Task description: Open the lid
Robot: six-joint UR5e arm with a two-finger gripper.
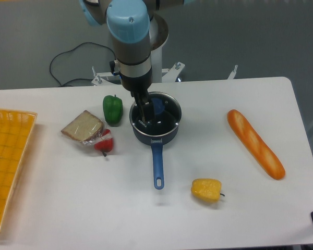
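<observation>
1. Single fixed cam, looking down on the white worktop (146, 219). We see the arm (129, 47) coming in from the top, wrist pointing down over the saucepan (155, 127).
2. The claw (146, 112) sits high over the pan's left-centre part, dark fingers (142, 115) pointing down toward the glass beside the blue knob (158, 107). We can't tell how wide it's spread; the fingers merge w/ the dark pan.
3. The lid (167, 115) rests flat on the saucepan, silver rim matching the pan's rim all round, knob approx. at centre. Pan is near the worktop's middle, blue handle pointing toward the near edge.
4. Left of the pan: a green pepper (112, 109) just beside it, upright. Further left a sandwich slice (82, 126), w/ a red pepper (105, 142) touching its lower right corner.
5. Far left: a yellow basket (10, 151) cut off by the frame edge; sth. small and reddish at its lower left, too cropped to ID.
6. Right side: a baguette (255, 143) lying diagonally, well apart from the pan. A yellow pepper (206, 189) sits near the front, right of the handle tip.
</observation>
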